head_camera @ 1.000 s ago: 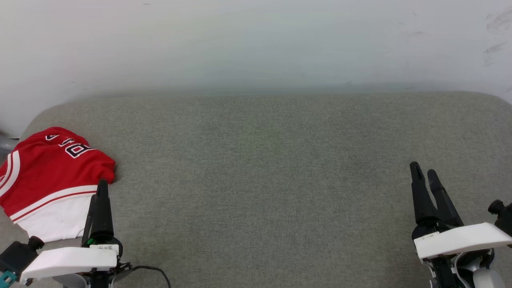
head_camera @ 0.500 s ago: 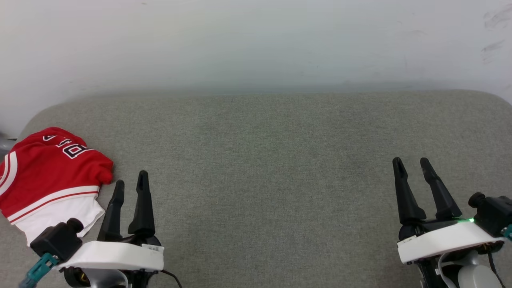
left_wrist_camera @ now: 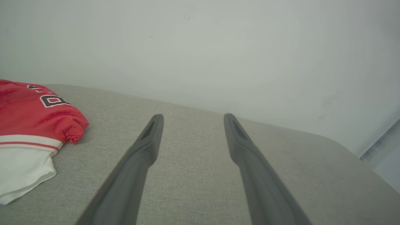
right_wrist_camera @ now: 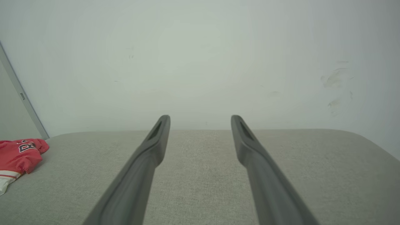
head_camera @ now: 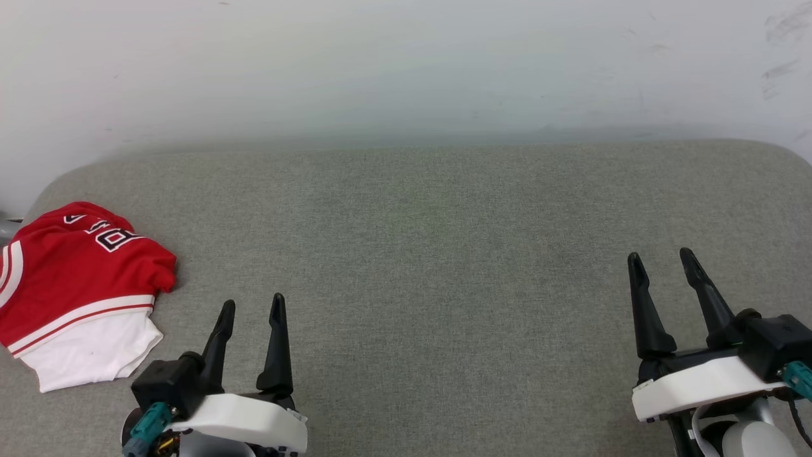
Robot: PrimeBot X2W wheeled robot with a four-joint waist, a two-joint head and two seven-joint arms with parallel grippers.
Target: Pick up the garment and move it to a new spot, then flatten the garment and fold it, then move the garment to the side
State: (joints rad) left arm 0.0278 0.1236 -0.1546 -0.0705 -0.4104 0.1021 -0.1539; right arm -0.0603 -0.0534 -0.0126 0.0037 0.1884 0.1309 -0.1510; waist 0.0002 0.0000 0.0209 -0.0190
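Observation:
The garment (head_camera: 76, 279) is a red jersey with a white sleeve and red-white striped trim, folded into a compact bundle at the far left of the grey cushion. It also lies at the left edge of the left wrist view (left_wrist_camera: 28, 125) and small at the far left of the right wrist view (right_wrist_camera: 18, 153). My left gripper (head_camera: 252, 306) stands open to the right of the garment, apart from it, nothing between its fingers. My right gripper (head_camera: 663, 259) is open and empty at the lower right, far from the garment.
The grey upholstered surface (head_camera: 431, 254) has rounded corners and ends against a pale wall (head_camera: 406, 63) at the back. A grey object (head_camera: 7, 227) peeks in past the left edge behind the garment.
My left gripper has drawn away from the garment's edge toward the right and near side, turning so both fingers show spread. The right gripper also turned to show its fingers apart. The garment stays put.

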